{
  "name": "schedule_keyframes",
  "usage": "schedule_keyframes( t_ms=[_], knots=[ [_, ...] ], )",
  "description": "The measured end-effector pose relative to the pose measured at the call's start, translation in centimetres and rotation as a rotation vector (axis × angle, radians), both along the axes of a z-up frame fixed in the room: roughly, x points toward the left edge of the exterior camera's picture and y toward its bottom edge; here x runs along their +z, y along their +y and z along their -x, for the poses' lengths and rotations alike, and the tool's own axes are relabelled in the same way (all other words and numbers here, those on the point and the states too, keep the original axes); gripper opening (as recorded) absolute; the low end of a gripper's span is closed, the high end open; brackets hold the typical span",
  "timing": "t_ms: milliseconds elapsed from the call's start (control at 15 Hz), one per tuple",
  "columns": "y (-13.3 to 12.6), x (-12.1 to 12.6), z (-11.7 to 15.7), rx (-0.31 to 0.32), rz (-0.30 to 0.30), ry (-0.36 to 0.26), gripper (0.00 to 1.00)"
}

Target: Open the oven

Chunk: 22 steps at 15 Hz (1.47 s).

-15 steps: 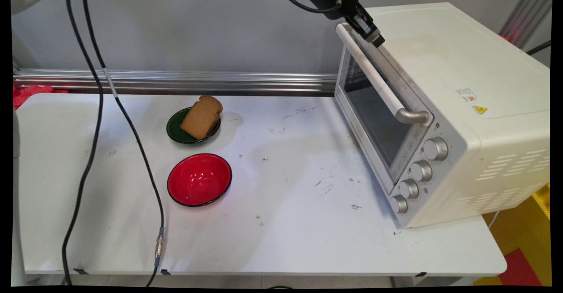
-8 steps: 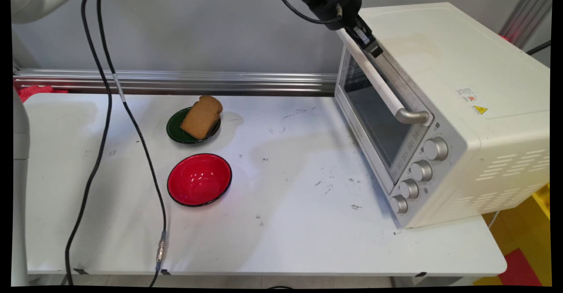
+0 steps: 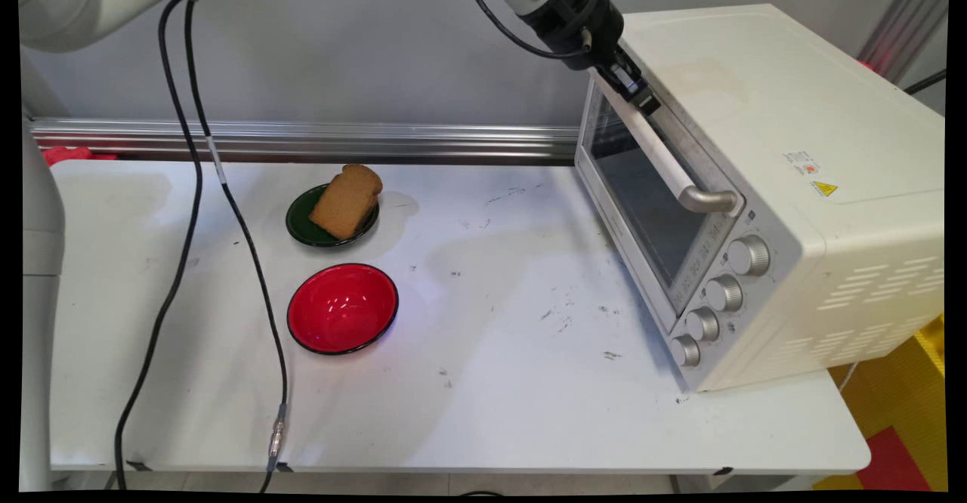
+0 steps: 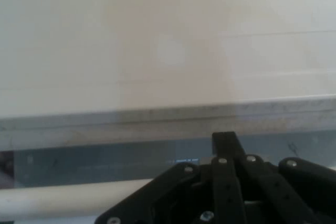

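A: Claw point(image 3: 638, 94) position?
B: At the far end of the toaster oven's point(image 3: 786, 186) door handle point(image 3: 657, 157), top of the closed door. Handle bar point(image 4: 68, 200) runs under the linkage in the hand view. The claw is shut.
A: Table point(image 3: 491, 397)?
B: Bread slice point(image 3: 346, 201) on green plate point(image 3: 302, 225); red bowl point(image 3: 342, 308) just nearer.

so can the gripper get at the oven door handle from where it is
Probably yes: the gripper is already at the far end of the door handle on the toaster oven, with nothing between them.
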<state>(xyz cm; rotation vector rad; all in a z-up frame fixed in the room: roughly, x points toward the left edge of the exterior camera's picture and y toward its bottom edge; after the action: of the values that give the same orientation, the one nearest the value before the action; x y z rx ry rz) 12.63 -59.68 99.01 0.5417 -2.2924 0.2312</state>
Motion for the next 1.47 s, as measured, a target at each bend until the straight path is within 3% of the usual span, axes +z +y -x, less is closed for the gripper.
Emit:
schedule_keyframes(
  t_ms=[600, 1467],
  knots=[
    [-0.1, -1.5, -1.4, 0.009, -0.019, -0.026, 0.0],
    [2.1, -4.9, -7.9, 0.045, -0.091, -0.138, 0.0]
  ],
)
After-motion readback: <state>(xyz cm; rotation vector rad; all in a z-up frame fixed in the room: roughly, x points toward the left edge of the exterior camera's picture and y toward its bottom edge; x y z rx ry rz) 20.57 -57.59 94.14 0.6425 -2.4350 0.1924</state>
